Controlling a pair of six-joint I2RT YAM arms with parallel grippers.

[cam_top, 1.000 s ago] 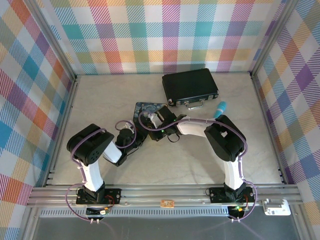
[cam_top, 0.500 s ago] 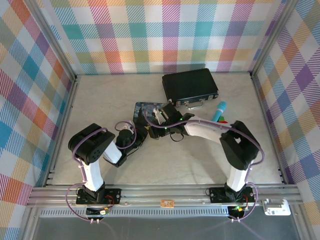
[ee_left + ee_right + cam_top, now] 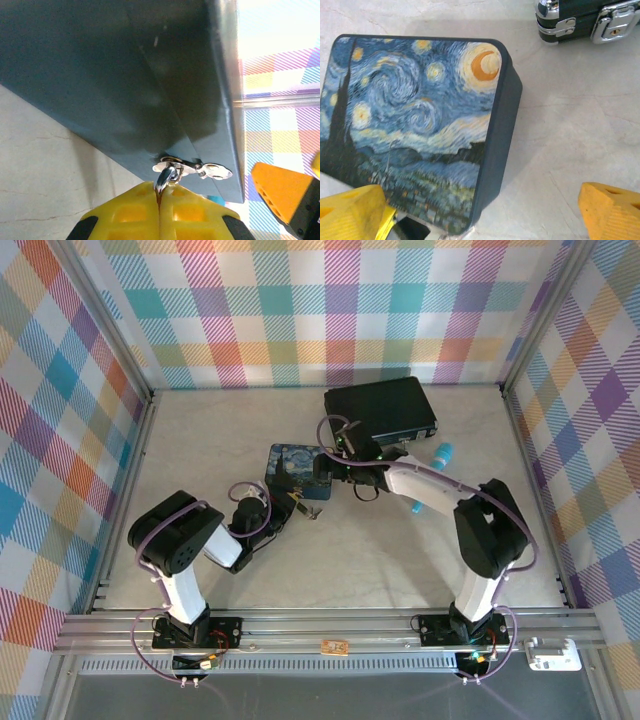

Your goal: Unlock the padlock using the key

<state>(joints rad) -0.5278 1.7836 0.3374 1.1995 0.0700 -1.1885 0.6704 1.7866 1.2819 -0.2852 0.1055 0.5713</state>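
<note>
We saw the right arm had swung off the tin toward the briefcase, so the tin's lid was uncovered. The right gripper was spread wide and empty. The left gripper stayed pinched shut on the padlock at the tin's latch. Both cases were closed, contents hidden.

- The pale, faintly veined tabletop carried everything.
- A blue painted tin lay flat near the middle, lid up.
- A black briefcase sat far and right of the tin, apart from it, with its latches facing near.
- A teal-capped marker lay near the briefcase's right corner.
- The key lay in front of the tin.
</note>
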